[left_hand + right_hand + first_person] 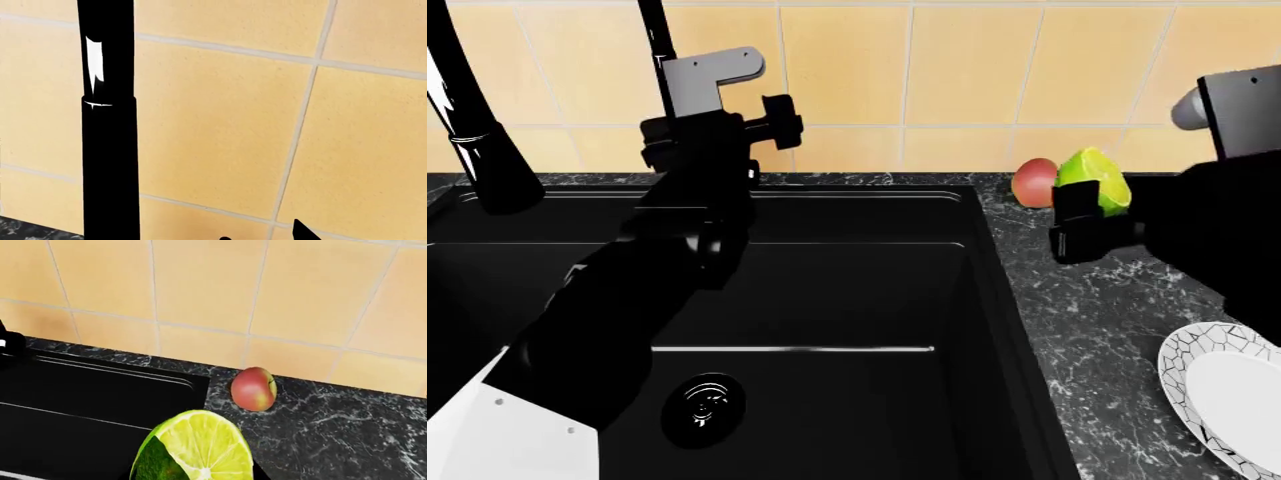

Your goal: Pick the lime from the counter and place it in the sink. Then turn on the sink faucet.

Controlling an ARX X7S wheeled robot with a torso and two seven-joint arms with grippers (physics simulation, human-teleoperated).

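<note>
Lime held over the counter edge, left arm up by the faucet

Glossy black tube faucet [481,140] rises at the far left of the head view, its base on the dark grey-black veined marble counter [1094,330] behind the large rectangular matte black sink [827,290]. The round glossy drain [703,405] lies near the front of the basin. The left gripper [777,122] hangs over the sink's far rim, close to the yellow tiled wall [961,80]; whether its fingers are spread or pressed together cannot be told. In the left wrist view the faucet's black tube [110,150] stands just ahead against the tiles. Further right, a small red-and-yellow fruit [1034,182] rests on the counter near the wall. The right gripper [1081,225] pinches the bright yellow-green cut lime [1094,178], which is raised above the counter just right of the sink's right rim. A white patterned plate [1228,400] lies at the near right.
</note>
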